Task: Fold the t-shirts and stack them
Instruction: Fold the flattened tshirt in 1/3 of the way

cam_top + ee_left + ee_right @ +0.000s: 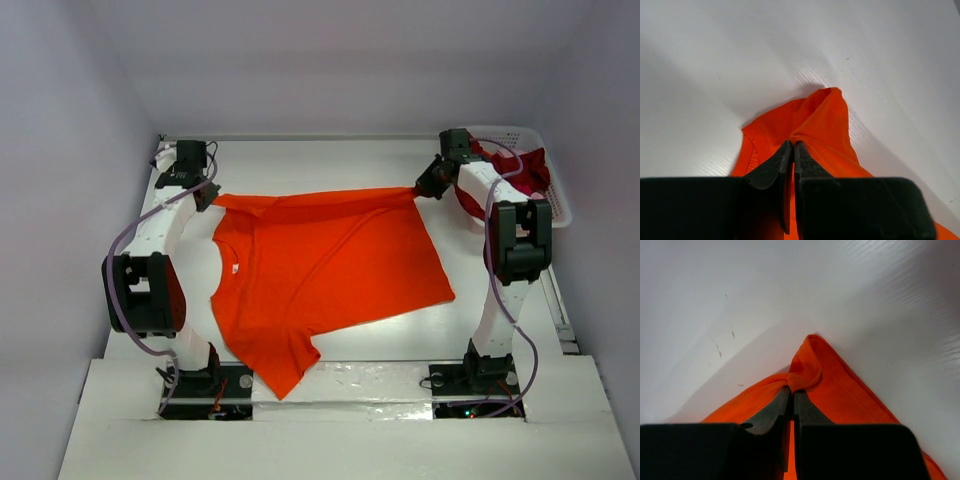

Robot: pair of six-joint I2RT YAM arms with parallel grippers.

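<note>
Plainly, the only marking is a small white label [232, 268] inside the collar of the orange t-shirt [330, 270], and it is too small to read. The shirt lies mostly flat on the table [330, 160] between the two arms. Its long axis runs left to right: collar toward the left arm, hem toward the right, one sleeve reaching toward the near edge. Its far edge is pulled taut between the grippers. The left gripper [792, 146] is closed tight, pinching the far-left corner by the other sleeve. The right gripper [791, 390] is likewise clamped on the far-right hem corner, with cloth bunched at its tips. The crimson t-shirt [530, 170] sits crumpled in the white basket [558, 208] at the far right, behind the right arm
</note>
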